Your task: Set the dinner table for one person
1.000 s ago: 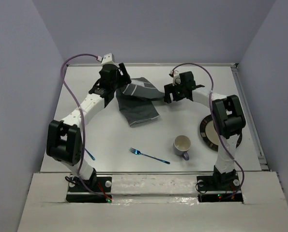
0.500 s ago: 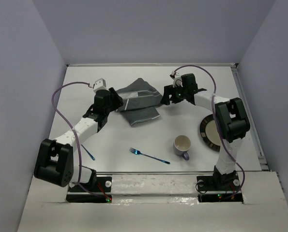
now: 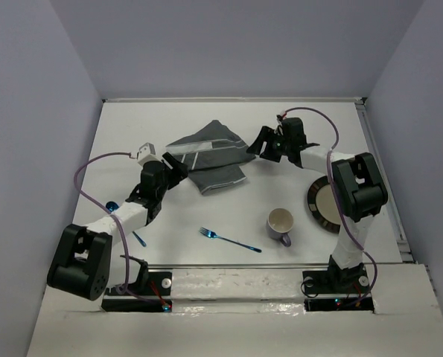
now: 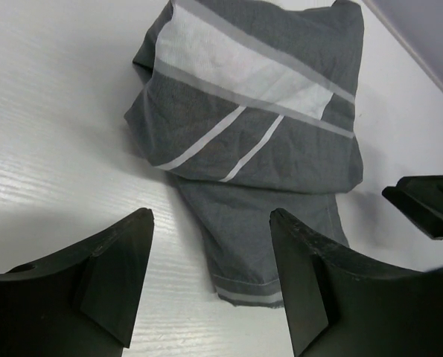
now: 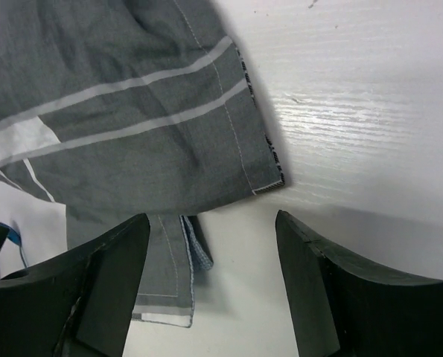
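Observation:
The dinner table [image 3: 169, 216] is a matte-white top. A dark grey placemat with pale stripes [image 3: 210, 156] lies crumpled and folded over itself at the far middle. My left gripper [image 3: 178, 169] is open and empty, just off the cloth's near-left edge. In the left wrist view the placemat [image 4: 251, 126] lies ahead of the open gripper [image 4: 210, 275]. My right gripper [image 3: 257, 146] is open and empty at the cloth's right edge. In the right wrist view the cloth [image 5: 132, 111] lies ahead of that gripper [image 5: 210, 282], with a hem corner between the fingers.
A dark-rimmed plate [image 3: 322, 204] sits at the right, partly under my right arm. A lilac mug [image 3: 281, 224] stands left of it. A blue-handled fork [image 3: 230, 239] lies near the front middle. Another blue utensil [image 3: 138, 238] lies under my left arm.
My left gripper has drawn back from the placemat toward the near left. My right gripper has stayed at the cloth's right edge. The placemat has settled into a folded heap.

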Robot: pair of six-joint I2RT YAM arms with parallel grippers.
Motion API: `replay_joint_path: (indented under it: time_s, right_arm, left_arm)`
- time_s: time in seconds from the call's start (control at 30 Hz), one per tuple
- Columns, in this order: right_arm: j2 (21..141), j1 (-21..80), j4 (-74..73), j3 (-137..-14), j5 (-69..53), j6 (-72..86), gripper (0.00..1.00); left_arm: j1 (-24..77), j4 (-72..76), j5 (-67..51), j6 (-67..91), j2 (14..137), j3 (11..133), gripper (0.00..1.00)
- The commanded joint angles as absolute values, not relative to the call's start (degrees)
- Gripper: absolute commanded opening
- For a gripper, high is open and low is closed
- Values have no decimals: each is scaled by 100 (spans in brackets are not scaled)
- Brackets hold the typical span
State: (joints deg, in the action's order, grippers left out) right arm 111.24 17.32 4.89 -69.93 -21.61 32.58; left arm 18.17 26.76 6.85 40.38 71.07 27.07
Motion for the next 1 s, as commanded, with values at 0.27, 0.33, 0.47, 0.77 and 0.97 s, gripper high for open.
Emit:
replay_joint_path:
  time_s: [0.27, 0.33, 0.47, 0.77, 0.97]
  right_arm:
    - [11398, 2048, 1880, -6302, -2004, 5158, 79]
    - [11461, 2048, 1951, -6337, -1943, 5282, 79]
    - [11636, 2048, 2083, -6460, -1662, 5563, 77]
    - [11980, 2048, 2443, -6978, -1011, 5546, 32]
    - [11752, 2048, 2663, -7189, -537, 5177, 0]
  left_arm:
    - [1275, 4324, 300, 4324, 8119, 2847, 74]
    - [1274, 4394, 255, 4315, 8287, 2891, 74]
    - [1231, 4535, 185, 4254, 8735, 3076, 74]
    - [1195, 4930, 149, 4218, 9387, 3454, 71]
    - [1195, 5115, 149, 4298, 9650, 3805, 54]
